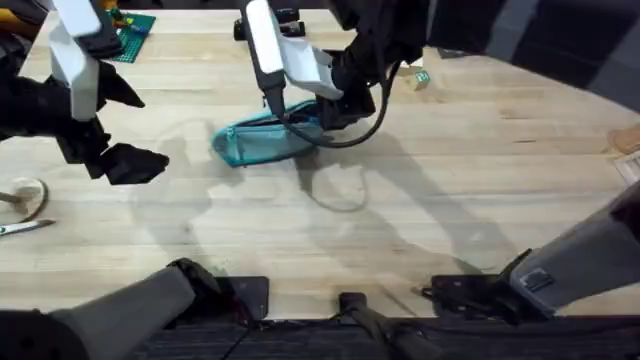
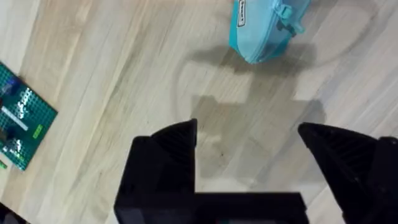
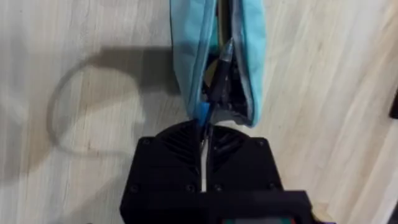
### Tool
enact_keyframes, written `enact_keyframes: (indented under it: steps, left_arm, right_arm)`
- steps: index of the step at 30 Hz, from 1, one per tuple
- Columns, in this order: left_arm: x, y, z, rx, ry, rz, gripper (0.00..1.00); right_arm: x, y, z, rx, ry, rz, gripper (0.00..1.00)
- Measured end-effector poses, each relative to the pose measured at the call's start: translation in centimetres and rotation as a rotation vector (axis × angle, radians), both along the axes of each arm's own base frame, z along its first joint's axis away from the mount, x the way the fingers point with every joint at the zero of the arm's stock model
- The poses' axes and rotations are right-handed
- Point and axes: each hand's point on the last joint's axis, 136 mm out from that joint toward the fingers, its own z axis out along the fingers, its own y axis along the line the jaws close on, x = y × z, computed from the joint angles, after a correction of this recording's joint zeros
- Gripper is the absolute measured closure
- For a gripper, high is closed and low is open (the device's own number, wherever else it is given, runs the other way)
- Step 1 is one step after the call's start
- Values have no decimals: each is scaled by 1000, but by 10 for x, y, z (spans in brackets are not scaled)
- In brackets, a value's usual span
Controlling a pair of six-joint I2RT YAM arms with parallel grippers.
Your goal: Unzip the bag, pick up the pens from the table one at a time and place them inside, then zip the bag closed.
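Note:
The teal bag lies on the table left of centre, and its end also shows in the left wrist view as the bag. My right gripper is down at the bag's right end. Close up, the right gripper is shut on a dark pen. The zip of the bag gapes there, and the pen's far end is inside the slit. My left gripper hovers open to the left of the bag; the left gripper holds nothing.
A green studded board lies at the far left, also seen as the board. Scissors and a round wooden piece sit at the left edge. A black object and a small block lie behind the bag.

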Motion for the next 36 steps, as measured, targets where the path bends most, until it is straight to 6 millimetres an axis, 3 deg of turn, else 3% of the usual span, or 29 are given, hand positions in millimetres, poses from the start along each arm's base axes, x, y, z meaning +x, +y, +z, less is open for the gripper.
enact_keyframes:
  steps: [5, 11, 16, 24, 36]
  left_arm:
    - [7, 3, -4, 8, -15, -32, 6]
    - [8, 3, -5, 8, -22, -44, 7]
    - [8, 3, -5, 7, -25, -48, 7]
    - [9, 3, -4, 8, -29, -48, 7]
    - [9, 2, -4, 3, -33, -49, 7]
  right_arm:
    - [1, 3, -14, -16, 20, 5, 969]
    - [5, 9, -15, -3, 0, 10, 969]
    - [13, 26, -12, 37, -54, 30, 969]
    - [-5, 52, -33, 18, -56, 146, 969]
    - [-1, 79, -43, 56, -113, 202, 969]
